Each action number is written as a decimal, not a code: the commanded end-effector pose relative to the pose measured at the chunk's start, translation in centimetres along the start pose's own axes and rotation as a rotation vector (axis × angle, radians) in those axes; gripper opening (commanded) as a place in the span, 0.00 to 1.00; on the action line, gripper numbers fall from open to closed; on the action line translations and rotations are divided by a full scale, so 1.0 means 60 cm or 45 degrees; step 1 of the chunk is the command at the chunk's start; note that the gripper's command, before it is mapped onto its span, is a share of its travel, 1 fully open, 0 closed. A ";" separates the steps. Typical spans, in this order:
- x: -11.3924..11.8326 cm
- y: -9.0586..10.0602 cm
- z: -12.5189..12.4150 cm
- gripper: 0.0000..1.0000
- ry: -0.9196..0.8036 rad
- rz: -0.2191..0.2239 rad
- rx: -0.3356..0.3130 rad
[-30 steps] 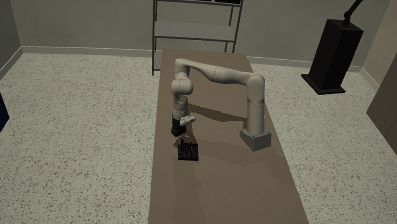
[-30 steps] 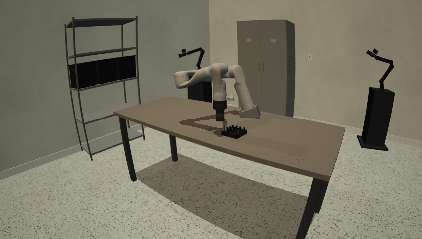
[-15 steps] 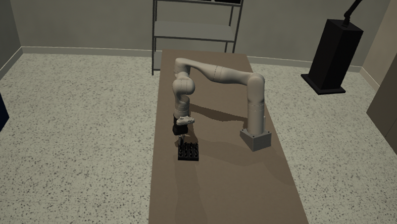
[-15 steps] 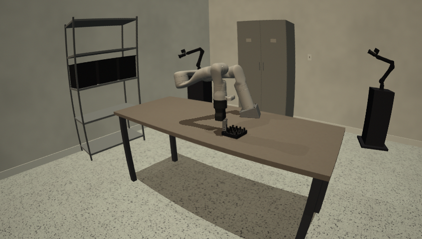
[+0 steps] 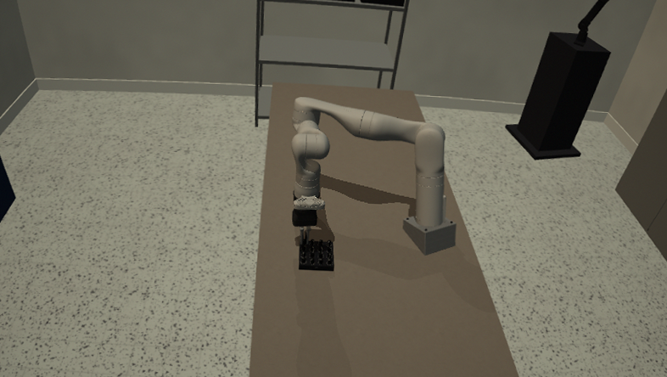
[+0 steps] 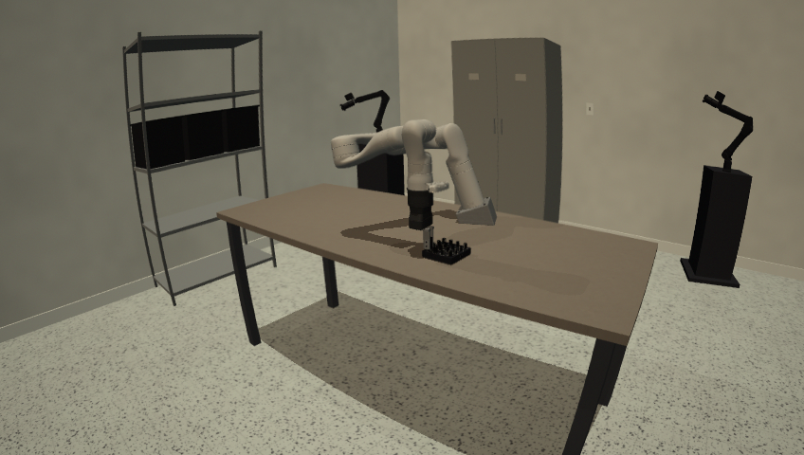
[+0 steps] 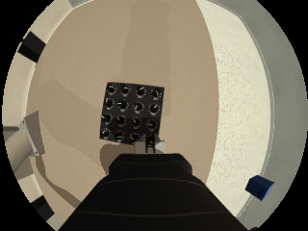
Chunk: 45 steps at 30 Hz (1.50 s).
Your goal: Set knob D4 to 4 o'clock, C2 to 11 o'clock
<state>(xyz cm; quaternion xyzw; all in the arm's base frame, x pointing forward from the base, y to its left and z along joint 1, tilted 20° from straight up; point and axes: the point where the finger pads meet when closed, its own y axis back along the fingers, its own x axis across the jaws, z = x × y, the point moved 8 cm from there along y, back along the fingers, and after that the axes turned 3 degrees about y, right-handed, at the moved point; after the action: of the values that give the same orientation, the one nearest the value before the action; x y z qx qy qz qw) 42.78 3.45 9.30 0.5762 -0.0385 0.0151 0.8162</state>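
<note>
Table (image 5: 372, 314) carries the arm (image 5: 380, 125) and knob box (image 5: 317, 257), which stands directly beneath the jaws. Gripper (image 5: 303, 234) is vertical, jaws narrow and apparently clamped on a corner knob (image 7: 150, 138), probably D4; labels unreadable. Turn about the knob's own axis, without side load. Neighbouring knobs crowd one side; the box edge and open table lie beyond the other.

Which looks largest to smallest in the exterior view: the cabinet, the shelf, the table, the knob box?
1. Table
2. Shelf, but it stands nearer to the camera than the cabinet, so this rank is unsure.
3. Cabinet
4. Knob box, clearly smallest.
</note>
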 end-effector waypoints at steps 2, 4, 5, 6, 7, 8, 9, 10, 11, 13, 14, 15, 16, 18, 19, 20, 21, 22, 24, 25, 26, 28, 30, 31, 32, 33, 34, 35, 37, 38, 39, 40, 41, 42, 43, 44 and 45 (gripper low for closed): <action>0.000 0.001 0.000 0.30 -0.038 0.003 -0.001; 0.000 0.001 0.000 0.30 -0.049 0.003 -0.001; 0.000 0.001 0.000 0.30 -0.049 0.003 -0.001; 0.000 0.001 0.000 0.30 -0.059 0.003 -0.001; 0.000 0.001 0.000 0.30 -0.068 0.003 -0.001; 0.000 0.001 0.000 0.30 -0.076 0.003 -0.001; 0.000 0.001 0.000 0.30 -0.084 0.003 -0.001; 0.000 0.001 0.000 0.30 -0.090 0.003 -0.001; 0.000 0.001 0.000 0.30 -0.095 0.003 -0.001; 0.000 0.001 0.000 0.30 -0.104 0.003 -0.001; 0.000 0.001 0.000 0.30 -0.107 0.003 -0.001; 0.000 0.001 0.000 0.30 -0.110 0.003 -0.001; 0.000 0.001 0.000 0.30 -0.112 0.003 -0.001; 0.000 0.001 0.000 0.30 -0.114 0.003 -0.001; 0.000 0.001 0.000 0.30 -0.115 0.003 -0.001; 0.000 0.001 0.000 0.30 -0.115 0.003 -0.001; 0.000 0.001 0.000 0.30 -0.115 0.003 -0.001; 0.000 0.001 0.000 0.30 -0.115 0.003 -0.001; 0.000 0.001 0.000 0.30 -0.115 0.003 -0.001; 0.000 0.001 0.000 0.30 -0.115 0.003 -0.001; 0.000 0.001 0.000 0.30 -0.115 0.003 -0.001; 0.000 0.001 0.000 0.30 -0.115 0.003 -0.001; 0.000 0.001 0.000 0.30 -0.115 0.003 -0.001; 0.000 0.001 0.000 0.30 -0.115 0.003 -0.001; 0.000 0.001 0.000 0.30 -0.115 0.003 -0.001; 0.000 0.001 0.000 0.30 -0.115 0.003 -0.001; 0.000 0.001 0.000 0.46 -0.115 0.003 -0.001; 0.000 0.001 0.000 0.46 -0.115 0.003 -0.001; 0.000 0.001 0.000 0.46 -0.115 0.003 -0.001; 0.000 0.001 0.000 0.46 -0.115 0.003 -0.001; 0.000 0.001 0.000 0.46 -0.115 0.003 -0.001; 0.000 0.001 0.000 0.46 -0.115 0.003 -0.001; 0.000 0.001 0.000 0.46 -0.115 0.003 -0.001; 0.000 0.001 0.000 0.46 -0.115 0.003 -0.001; 0.000 0.001 0.000 0.46 -0.115 0.003 -0.001; 0.000 0.001 0.000 0.46 -0.115 0.003 -0.001; 0.000 0.001 0.000 0.46 -0.115 0.003 -0.001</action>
<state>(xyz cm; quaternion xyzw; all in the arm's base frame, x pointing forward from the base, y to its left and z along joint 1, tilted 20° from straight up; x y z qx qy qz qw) 42.76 3.43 9.30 0.5761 -0.0755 -0.0106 0.8139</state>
